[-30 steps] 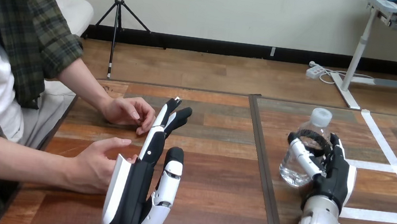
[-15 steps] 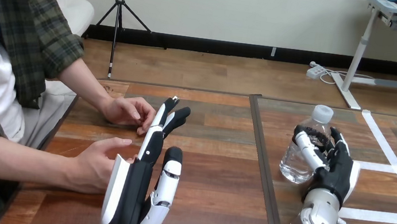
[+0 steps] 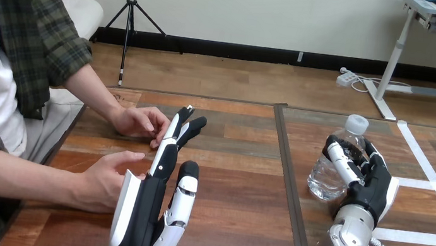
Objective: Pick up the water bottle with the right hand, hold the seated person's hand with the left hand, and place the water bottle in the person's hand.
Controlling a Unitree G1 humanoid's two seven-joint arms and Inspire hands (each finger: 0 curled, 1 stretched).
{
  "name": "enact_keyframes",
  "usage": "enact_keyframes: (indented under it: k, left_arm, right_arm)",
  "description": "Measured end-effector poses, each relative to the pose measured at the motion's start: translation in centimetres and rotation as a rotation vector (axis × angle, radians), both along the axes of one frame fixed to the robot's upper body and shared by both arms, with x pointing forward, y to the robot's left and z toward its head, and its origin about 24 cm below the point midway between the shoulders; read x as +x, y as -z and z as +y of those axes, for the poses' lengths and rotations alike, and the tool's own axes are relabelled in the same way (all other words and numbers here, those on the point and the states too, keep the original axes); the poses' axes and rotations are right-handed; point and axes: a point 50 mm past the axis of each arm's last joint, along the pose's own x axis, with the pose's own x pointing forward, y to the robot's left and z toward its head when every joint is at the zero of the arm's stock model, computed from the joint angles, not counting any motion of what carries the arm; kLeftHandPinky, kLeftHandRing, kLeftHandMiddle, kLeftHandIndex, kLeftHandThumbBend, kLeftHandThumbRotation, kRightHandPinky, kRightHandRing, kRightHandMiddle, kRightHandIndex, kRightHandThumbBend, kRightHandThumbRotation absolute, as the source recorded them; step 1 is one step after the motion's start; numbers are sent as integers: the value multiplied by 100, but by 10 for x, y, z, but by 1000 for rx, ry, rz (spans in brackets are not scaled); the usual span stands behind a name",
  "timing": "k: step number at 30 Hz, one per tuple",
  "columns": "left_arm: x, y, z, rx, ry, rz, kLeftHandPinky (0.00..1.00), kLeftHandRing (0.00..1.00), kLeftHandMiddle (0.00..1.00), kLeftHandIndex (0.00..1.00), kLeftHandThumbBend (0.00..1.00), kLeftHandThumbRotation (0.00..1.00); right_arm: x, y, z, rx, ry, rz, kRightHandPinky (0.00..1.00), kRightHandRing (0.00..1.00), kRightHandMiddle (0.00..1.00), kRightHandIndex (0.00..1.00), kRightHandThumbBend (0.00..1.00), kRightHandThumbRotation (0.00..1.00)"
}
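- While the left robot hand (image 3: 153, 210) is standing on edge at the near side of the tabletop (image 3: 233, 227), its fingers are pointing straight ahead and gripping nothing.
- The person's nearer hand (image 3: 108, 177) is lying just beside its back; I cannot tell whether they are touching.
- Farther right, the right robot hand (image 3: 368, 181) is curling its fingers and thumb round the upper body of the water bottle (image 3: 323, 178).
- The bottle is standing upright against that palm, under the white cap (image 3: 356, 123).
- Handling, as I judge it: thin clear plastic holding water, so fairly light, yielding, probably slick; a mid-body hold is looking soundest.
- Farthest, the person's other hand (image 3: 139, 122) is resting on the tabletop.
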Motion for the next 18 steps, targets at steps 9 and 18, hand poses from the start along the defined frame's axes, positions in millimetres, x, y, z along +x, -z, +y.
enact_keyframes:
  k: [9, 18]
  left_arm:
    - [-1, 0, 0, -2, -3, 1, 90, 89, 89, 96, 6, 100]
    - [-2, 1, 0, 1, -7, 4, 89, 88, 88, 96, 5, 100]
  right_arm:
    - [-1, 1, -1, 0, 10, 7, 74, 69, 69, 70, 55, 0]
    - [-1, 1, -3, -2, 12, 7, 73, 67, 66, 67, 56, 0]
